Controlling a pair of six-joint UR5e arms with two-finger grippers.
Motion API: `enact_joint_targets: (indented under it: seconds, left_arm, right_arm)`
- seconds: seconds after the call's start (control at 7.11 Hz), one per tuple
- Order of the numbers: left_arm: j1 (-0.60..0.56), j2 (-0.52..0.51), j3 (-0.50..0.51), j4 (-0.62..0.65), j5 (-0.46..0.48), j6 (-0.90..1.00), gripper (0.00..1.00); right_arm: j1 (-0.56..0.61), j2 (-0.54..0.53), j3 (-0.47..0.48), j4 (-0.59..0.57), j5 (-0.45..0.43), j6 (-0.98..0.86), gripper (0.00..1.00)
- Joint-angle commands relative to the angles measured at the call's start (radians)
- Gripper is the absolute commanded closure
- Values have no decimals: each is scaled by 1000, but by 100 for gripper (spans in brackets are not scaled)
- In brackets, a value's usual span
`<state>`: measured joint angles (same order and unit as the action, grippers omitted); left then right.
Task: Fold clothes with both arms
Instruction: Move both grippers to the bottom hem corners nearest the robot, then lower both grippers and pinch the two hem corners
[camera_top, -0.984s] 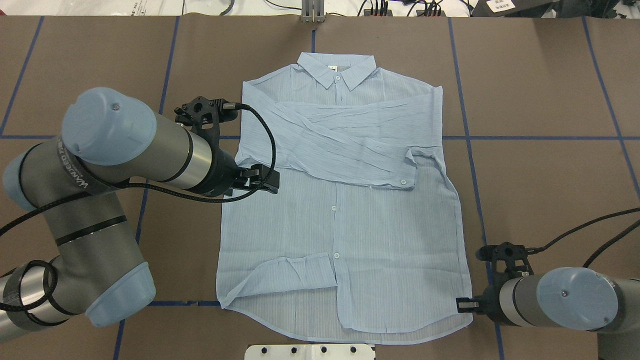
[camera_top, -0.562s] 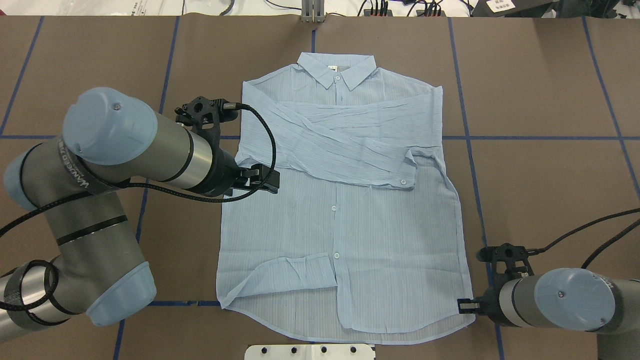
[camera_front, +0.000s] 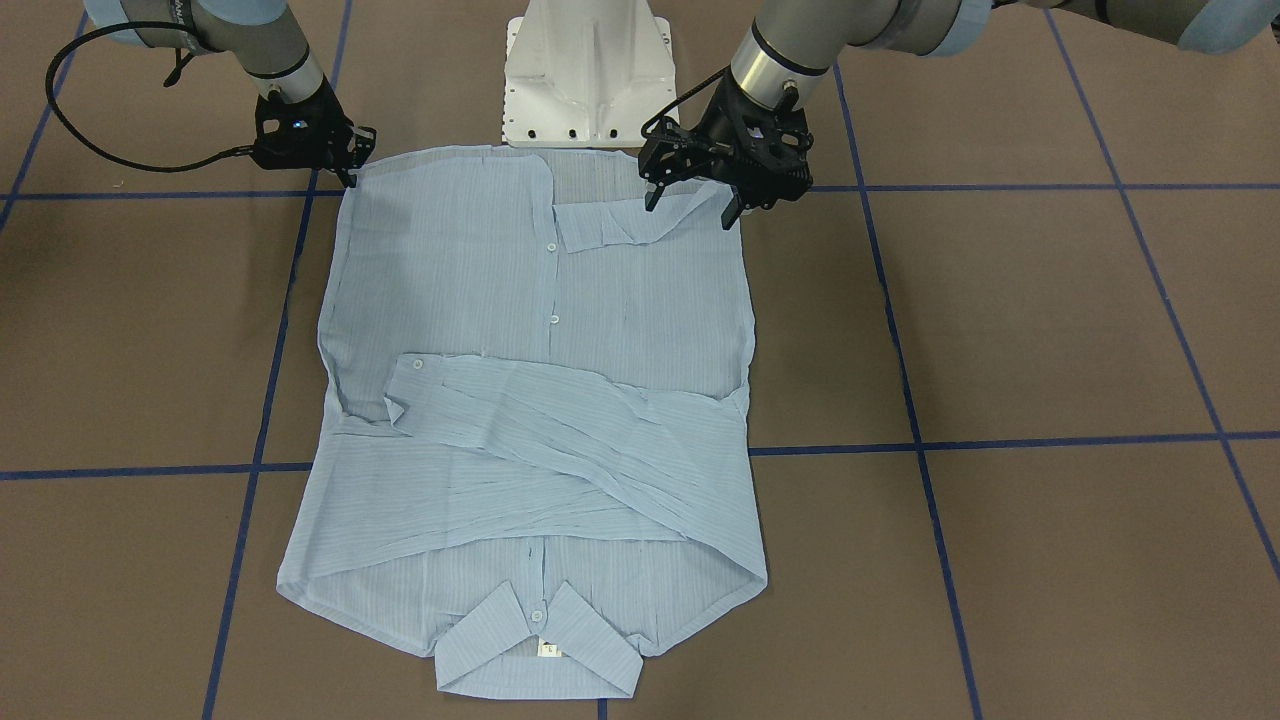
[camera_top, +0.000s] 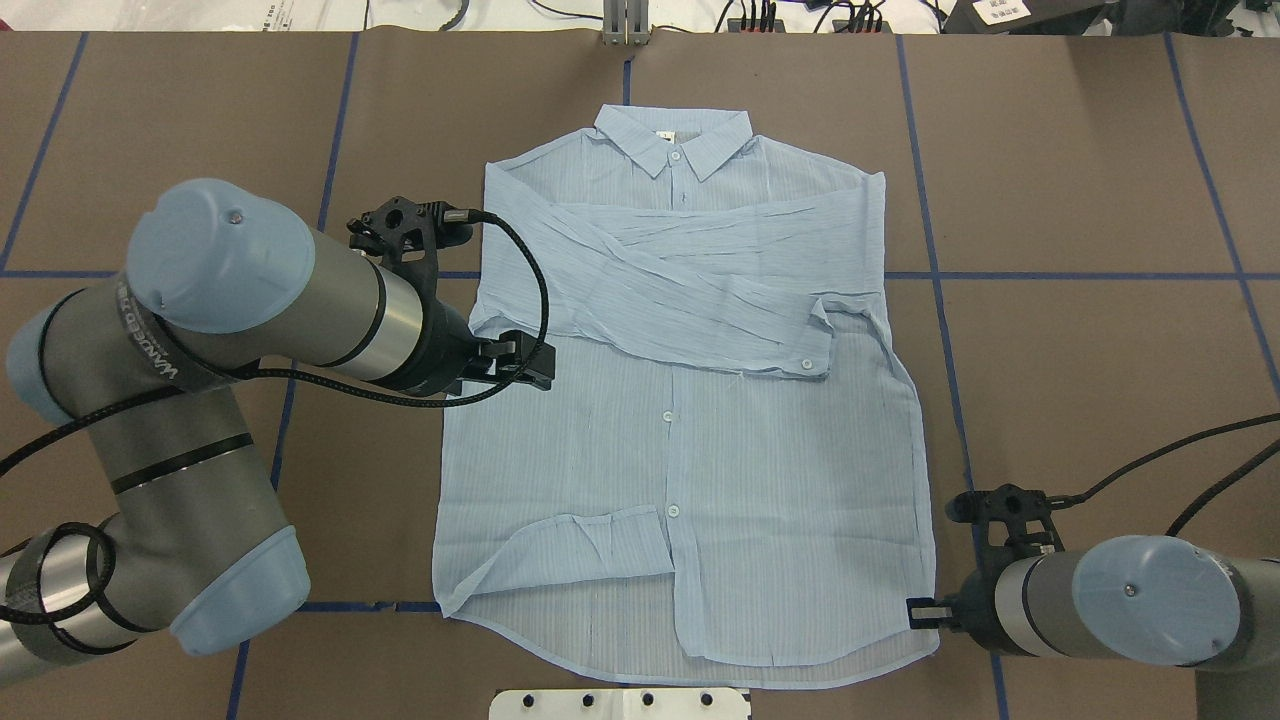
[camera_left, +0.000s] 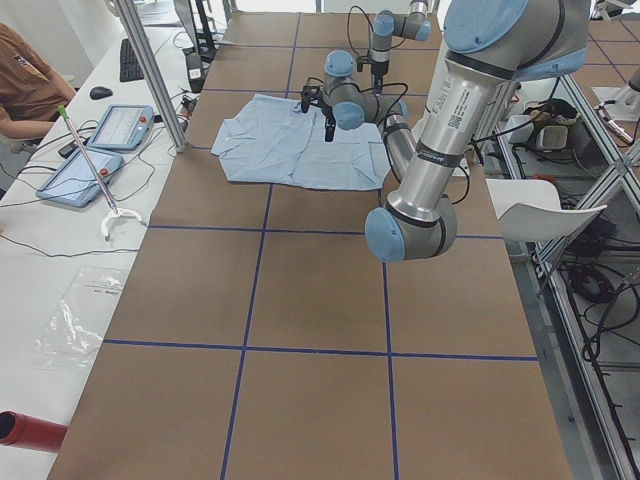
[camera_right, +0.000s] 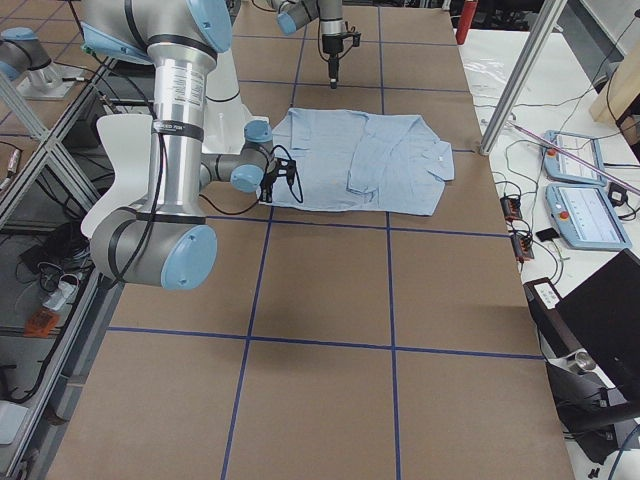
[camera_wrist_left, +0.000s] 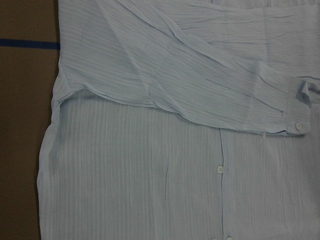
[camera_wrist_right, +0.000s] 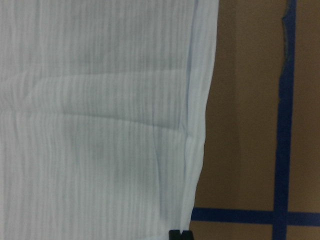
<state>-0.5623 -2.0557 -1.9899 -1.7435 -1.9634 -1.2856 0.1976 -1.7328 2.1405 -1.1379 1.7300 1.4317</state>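
Observation:
The light blue striped shirt (camera_top: 760, 480) lies flat on the brown table, buttons up, with its collar (camera_top: 672, 135) at the far side. Both sleeves are folded across the front. My left gripper (camera_top: 545, 365) hangs open above the shirt's left edge; the front view shows it (camera_front: 690, 205) with jaws spread and empty. My right gripper (camera_top: 915, 612) is at the shirt's near right hem corner, low on the table, also seen in the front view (camera_front: 352, 172). In the right wrist view its fingertips (camera_wrist_right: 179, 234) are together at the shirt's edge (camera_wrist_right: 195, 150).
The white pedestal base (camera_front: 585, 70) stands just behind the shirt's hem. Blue tape lines (camera_top: 1080, 276) cross the brown table cover. In the left side view an operator (camera_left: 25, 70) and tablets (camera_left: 120, 125) are at a side bench beyond the far edge.
My right gripper has shifted slightly left, and the hem corner has moved in with it. The left arm has barely moved.

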Motion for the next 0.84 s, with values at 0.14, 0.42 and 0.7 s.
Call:
enact_joint_targets:
  seconds: [0.14, 0.42, 0.7]
  left_arm:
    - [175, 113, -12, 4, 130, -223, 7]
    - [217, 182, -15, 45, 152, -262, 11]
    - [219, 183, -44, 145, 149, -267, 32]
  right_arm:
    - [49, 4, 50, 3, 2, 0, 100]
    - [86, 4, 52, 7, 8, 0, 100]
    - [95, 2, 50, 7, 6, 0, 100]
